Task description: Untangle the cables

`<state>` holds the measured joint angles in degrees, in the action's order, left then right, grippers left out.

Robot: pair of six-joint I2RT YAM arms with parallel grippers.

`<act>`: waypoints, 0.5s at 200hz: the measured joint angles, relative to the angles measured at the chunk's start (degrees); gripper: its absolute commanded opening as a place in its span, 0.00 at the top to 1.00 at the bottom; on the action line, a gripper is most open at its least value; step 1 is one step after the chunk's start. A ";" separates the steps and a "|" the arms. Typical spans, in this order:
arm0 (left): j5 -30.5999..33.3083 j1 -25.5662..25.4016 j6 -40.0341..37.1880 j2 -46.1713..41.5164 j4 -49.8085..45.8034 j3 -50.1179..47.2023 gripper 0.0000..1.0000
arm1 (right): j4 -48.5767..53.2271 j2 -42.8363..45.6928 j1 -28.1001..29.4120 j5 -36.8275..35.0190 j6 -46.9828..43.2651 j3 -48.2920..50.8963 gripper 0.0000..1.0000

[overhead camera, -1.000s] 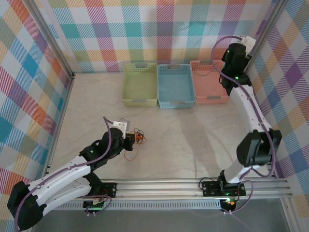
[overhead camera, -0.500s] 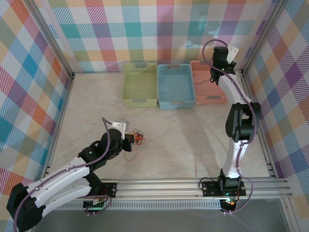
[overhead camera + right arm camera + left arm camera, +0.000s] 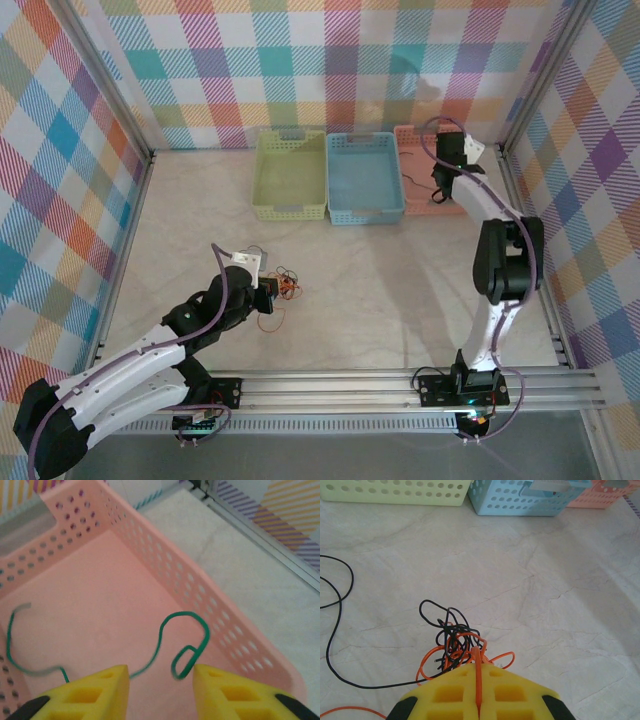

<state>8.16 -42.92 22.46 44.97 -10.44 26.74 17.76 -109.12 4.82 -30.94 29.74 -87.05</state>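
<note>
A tangle of orange and black cables (image 3: 451, 639) lies on the pale table, seen from above as a small knot (image 3: 286, 288). My left gripper (image 3: 479, 666) is shut on an orange strand that runs up between its yellow pads at the tangle's near edge (image 3: 268, 290). A black cable (image 3: 339, 596) loops away to the left. My right gripper (image 3: 160, 672) is open above the pink basket (image 3: 165, 565). A dark green cable (image 3: 180, 613) curls loose between its fingers, blurred, its tail trailing over the basket floor to the left.
Three baskets stand in a row at the back: green (image 3: 290, 205), blue (image 3: 365, 212) and pink (image 3: 440, 208). The right arm reaches over the pink one beside the checked right wall. An aluminium rail (image 3: 400, 385) runs along the near edge.
The right arm has swung down from the back right corner to over the pink basket, and its gripper has opened, letting go of the green cable. The left arm has not moved.
</note>
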 measured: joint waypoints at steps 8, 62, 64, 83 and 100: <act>0.00 0.00 0.00 -0.07 -0.02 0.00 1.00 | -0.04 2.91 0.00 0.85 0.07 1.64 0.58; 0.00 0.00 0.00 -2.03 -0.35 -0.13 1.00 | -5.25 20.22 -0.15 10.01 0.31 11.41 0.53; 0.00 0.00 0.00 -2.16 -0.35 -0.15 1.00 | -5.62 20.70 -0.15 10.71 0.31 12.04 0.53; -0.28 0.00 -0.22 -3.21 -0.33 -0.37 1.00 | -8.90 25.16 -0.09 18.78 0.37 18.27 0.54; -1.33 0.00 -0.17 -3.45 0.26 -0.37 1.00 | -11.54 28.00 0.57 25.75 0.28 23.65 0.55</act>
<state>6.83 -42.92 22.28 41.52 -10.17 26.37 6.22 -81.12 5.39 -5.19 30.02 -63.40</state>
